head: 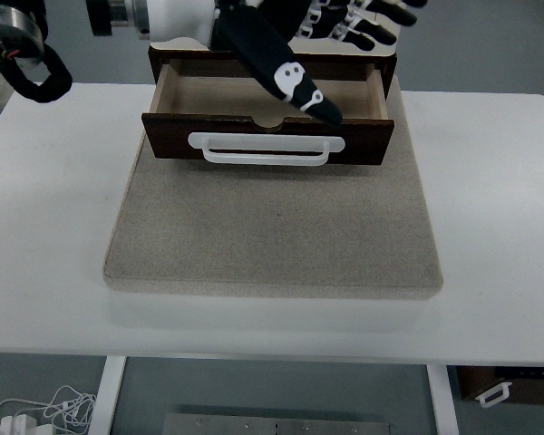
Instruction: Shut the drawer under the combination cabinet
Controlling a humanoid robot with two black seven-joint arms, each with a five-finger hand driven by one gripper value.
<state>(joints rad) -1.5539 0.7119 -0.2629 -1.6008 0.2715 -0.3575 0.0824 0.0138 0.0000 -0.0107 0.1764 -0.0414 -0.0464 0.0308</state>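
At the far middle of the table, the drawer [268, 109] stands pulled out toward me, open, its pale wooden floor bare where I can see it. Its dark brown front panel faces me with a small half-round notch in the top edge, and a white handle [267, 149] runs across that panel. The drawer sits in a dark frame under the cabinet [183, 34], of which I see only a cream strip at the picture's top, most of it hidden behind my arm.

My left hand [295, 41] reaches in from the upper left, across the top of the picture and over the open drawer. Its fingers are spread apart and hold nothing; one long black digit [290, 80] with white joint marks slants down to the right, its tip just over the front panel's top edge near the notch. I cannot tell whether it touches the wood. The other fingers fan out toward the upper right, above the drawer's back.

Drawer and cabinet rest on a grey felt mat [274, 227], which lies on the white table [45, 217]. A looped black cable [38, 77] hangs from the arm at upper left.
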